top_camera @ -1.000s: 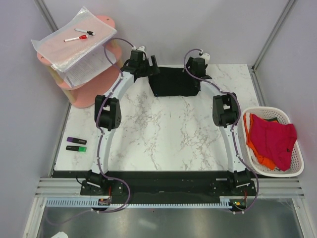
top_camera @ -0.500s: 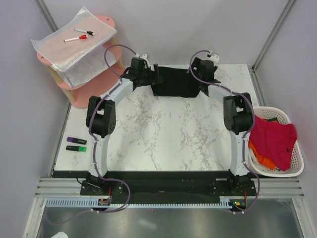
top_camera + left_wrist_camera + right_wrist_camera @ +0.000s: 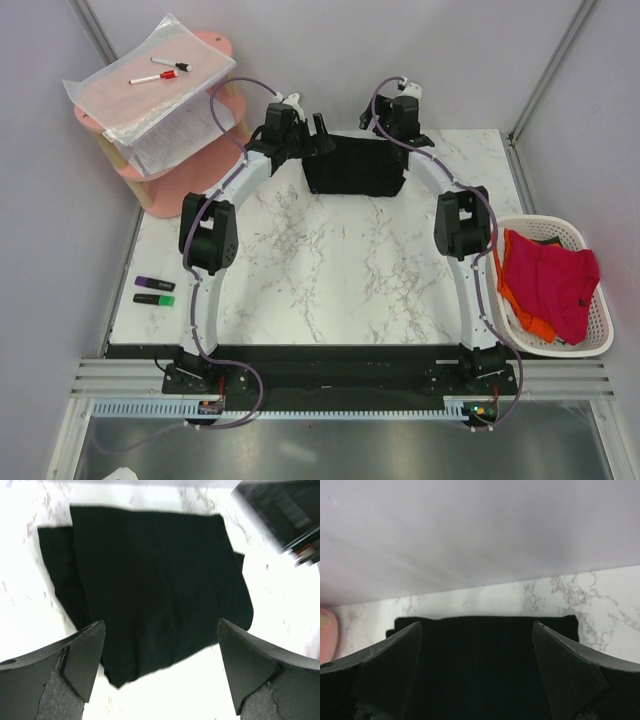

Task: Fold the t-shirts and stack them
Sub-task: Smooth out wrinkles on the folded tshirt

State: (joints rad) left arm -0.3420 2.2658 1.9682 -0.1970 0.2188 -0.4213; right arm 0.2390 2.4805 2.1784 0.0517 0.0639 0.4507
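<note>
Fingers (image 3: 82,665) of your left gripper (image 3: 160,630): spread wide, nothing between them, hanging over the black t-shirt (image 3: 160,575) with no contact that can be seen. Item, far left: pink tiered stand (image 3: 185,170) bearing sleeved papers (image 3: 120,100) and two markers (image 3: 165,72); no part in the task. Item, left side of the marble table (image 3: 330,270): two highlighters (image 3: 153,291), well apart from the cloth. Item, far centre: the black t-shirt, folded to a compact rectangle, lying near the table's far edge between your two grippers. In the left wrist view an under-layer juts out along one side, so the fold is not square. Risk one: if you lower open fingers and drag, you will likely pull the top layer off the lower one and undo the fold. Risk two: any push away from the bases could slide the bundle against the wall at the far edge. Item, right end of the shirt: your right gripper (image 3: 477,627), jaws likewise wide apart and empty, hovering above the cloth. Item, far right: white slatted basket (image 3: 590,345) at the table's right edge, holding a red t-shirt (image 3: 545,280) heaped over an orange t-shirt (image 3: 535,325), both unfolded. Risk three: your right arm and its cable pass just beside that basket's rim, so a swing that way could snag cloth or tip the basket.
</note>
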